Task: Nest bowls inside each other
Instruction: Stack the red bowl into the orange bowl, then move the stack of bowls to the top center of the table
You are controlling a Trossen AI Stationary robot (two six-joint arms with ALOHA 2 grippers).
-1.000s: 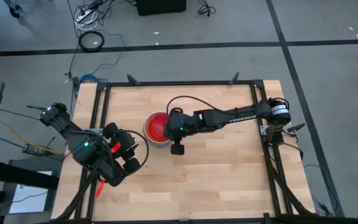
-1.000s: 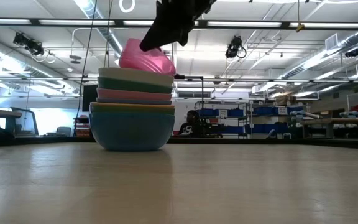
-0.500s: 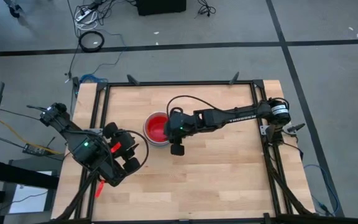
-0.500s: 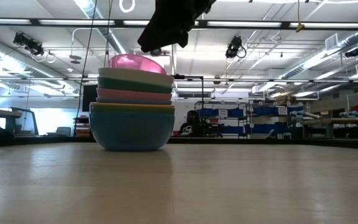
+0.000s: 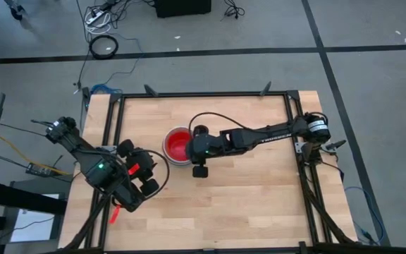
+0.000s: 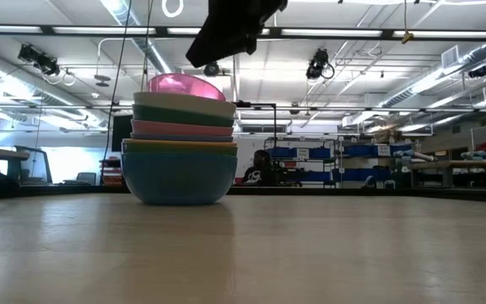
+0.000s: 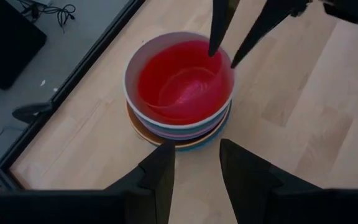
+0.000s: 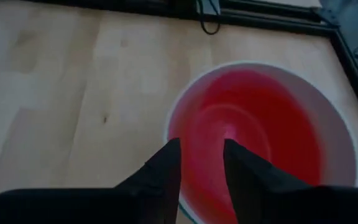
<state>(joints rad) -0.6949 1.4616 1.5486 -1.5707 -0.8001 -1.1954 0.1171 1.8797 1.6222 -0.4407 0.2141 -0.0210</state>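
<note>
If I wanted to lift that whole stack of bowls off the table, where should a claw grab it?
Probably from above, pinching the white bowl rim: the stack of bowls sits upright, openings up, and the outer blue bowl curves under, giving side grips little purchase.

Right arm stretched across mid-table, right gripper (image 8: 201, 163) parted and holding nothing, left gripper (image 7: 194, 163) parted, waiting at table's left edge.

2 dark, slim arms; the right arm (image 5: 259, 132) carries white lettering and a looping black cable, the left arm (image 5: 111, 176) red patches and a green light. Fingers (image 7: 160, 180) are black, tapered wedges.
</note>
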